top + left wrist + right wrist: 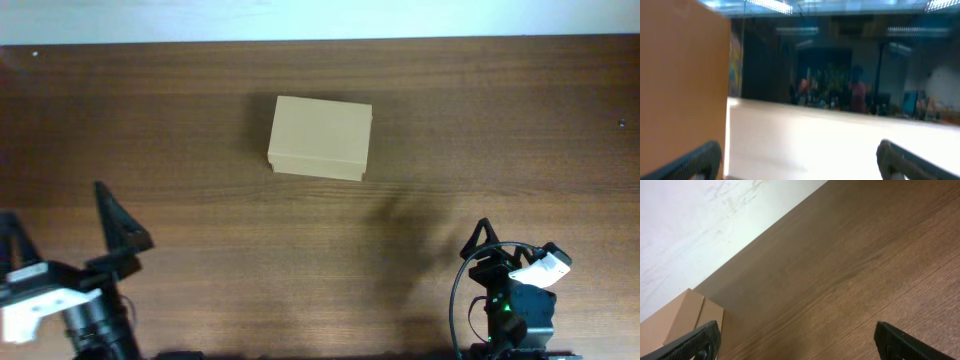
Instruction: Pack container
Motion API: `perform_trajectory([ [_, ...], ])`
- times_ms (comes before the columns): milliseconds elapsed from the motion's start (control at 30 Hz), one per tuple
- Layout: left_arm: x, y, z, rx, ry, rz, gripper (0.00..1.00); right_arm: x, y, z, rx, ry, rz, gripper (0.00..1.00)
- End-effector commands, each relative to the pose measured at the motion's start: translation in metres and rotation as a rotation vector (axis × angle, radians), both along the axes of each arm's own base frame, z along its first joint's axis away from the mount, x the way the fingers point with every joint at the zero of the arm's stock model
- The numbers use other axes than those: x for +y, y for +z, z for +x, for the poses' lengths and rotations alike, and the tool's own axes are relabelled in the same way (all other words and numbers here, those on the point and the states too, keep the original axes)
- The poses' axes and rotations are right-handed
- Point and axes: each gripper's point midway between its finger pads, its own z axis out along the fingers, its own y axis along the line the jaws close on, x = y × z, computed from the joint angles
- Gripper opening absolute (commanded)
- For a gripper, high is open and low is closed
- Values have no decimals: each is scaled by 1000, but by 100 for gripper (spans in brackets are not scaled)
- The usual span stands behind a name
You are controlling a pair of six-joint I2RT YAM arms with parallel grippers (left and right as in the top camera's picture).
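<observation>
The container (320, 138) is a plain tan cardboard box with its lid shut, lying on the wooden table a little back of the middle. Its corner also shows at the lower left of the right wrist view (680, 315). My left gripper (70, 235) is at the front left of the table, open and empty, far from the box. In the left wrist view its fingers (800, 152) are spread wide, pointing off the table into a blurred room. My right gripper (485, 245) is at the front right, and its fingers (797, 332) are open and empty over bare wood.
The brown wooden table (480, 120) runs to a white wall along its back edge (700, 225). A brown panel (680, 85) fills the left of the left wrist view. Nothing else lies on the table.
</observation>
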Motion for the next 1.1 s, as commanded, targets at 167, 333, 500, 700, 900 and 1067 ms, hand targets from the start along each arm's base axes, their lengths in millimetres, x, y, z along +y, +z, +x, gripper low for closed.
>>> perform_trajectory([
  [167, -13, -85, 18, 31, -66, 12, 100, -2, -1, 0, -4, -13, -3, 99],
  [333, -17, -136, 39, 137, -86, 20, 100, -2, -1, 0, -4, -13, -3, 99],
  [500, -22, -171, 51, 194, -108, 28, 100, -2, -1, 0, -4, -13, -3, 99],
  [700, -21, -201, 58, 251, -104, 26, 100, -2, -1, 0, -4, -13, -3, 99],
  [900, -20, -223, 62, 274, -100, 25, 100, -2, -1, 0, -4, -13, -3, 99],
  [1067, -15, -227, 62, 287, -80, 22, 100, -2, -1, 0, -4, -13, -3, 99],
])
